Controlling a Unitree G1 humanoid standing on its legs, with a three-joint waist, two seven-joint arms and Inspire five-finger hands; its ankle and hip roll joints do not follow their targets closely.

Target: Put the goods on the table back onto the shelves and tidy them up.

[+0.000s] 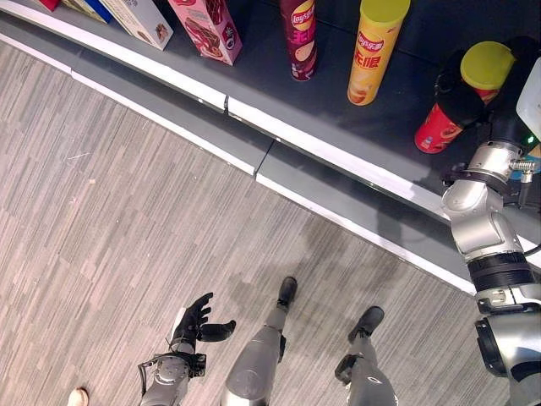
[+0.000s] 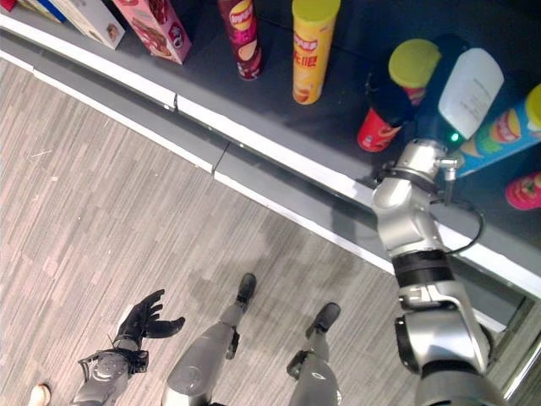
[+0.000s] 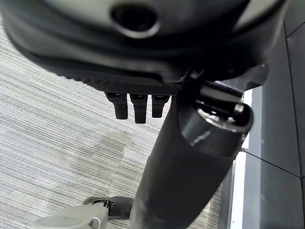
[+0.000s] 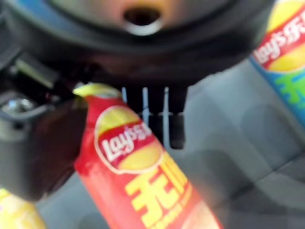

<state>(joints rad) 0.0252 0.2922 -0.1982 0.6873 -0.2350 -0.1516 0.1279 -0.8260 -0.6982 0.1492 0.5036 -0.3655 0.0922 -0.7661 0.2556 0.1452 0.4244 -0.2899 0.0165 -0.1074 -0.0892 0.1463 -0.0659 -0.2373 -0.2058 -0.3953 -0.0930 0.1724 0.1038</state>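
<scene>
Right hand [image 2: 390,100]: I have it up on the shelf, fingers wrapped round the red can [image 1: 438,128]; my wrist view shows the thumb on one side and the fingers behind it, so I read it as a full grasp about mid-body.
Red can: upright, yellow lid [image 1: 487,64] uppermost, low over the dark shelf deck [image 1: 338,127]; I cannot tell whether its base touches.
Left hand [image 1: 196,323]: hangs low over the wood-grain floor [image 1: 127,186], fingers loosely spread, holding nothing.
Handling: I judge the can light and stiff, a smooth tube that could slip or crush if squeezed hard. The middle of the wall is the place to hold, clear of the lid.
Neighbours: a yellow can [image 1: 375,49] and a dark red can [image 1: 299,37] stand upright to the left, well apart from mine. A blue can [image 2: 505,128] stands just beside my hand on the right, with a pink item [image 2: 526,191] near it.
Boxes: a pink box [image 1: 208,29] and a pale box [image 1: 140,20] stand further left along the shelf.
Edges: the white shelf lip [image 1: 279,127] runs close below my wrist, so I would keep the can's base behind it.
Open room: bare deck between the yellow can and mine looks the safest spot; the right side is crowded.
</scene>
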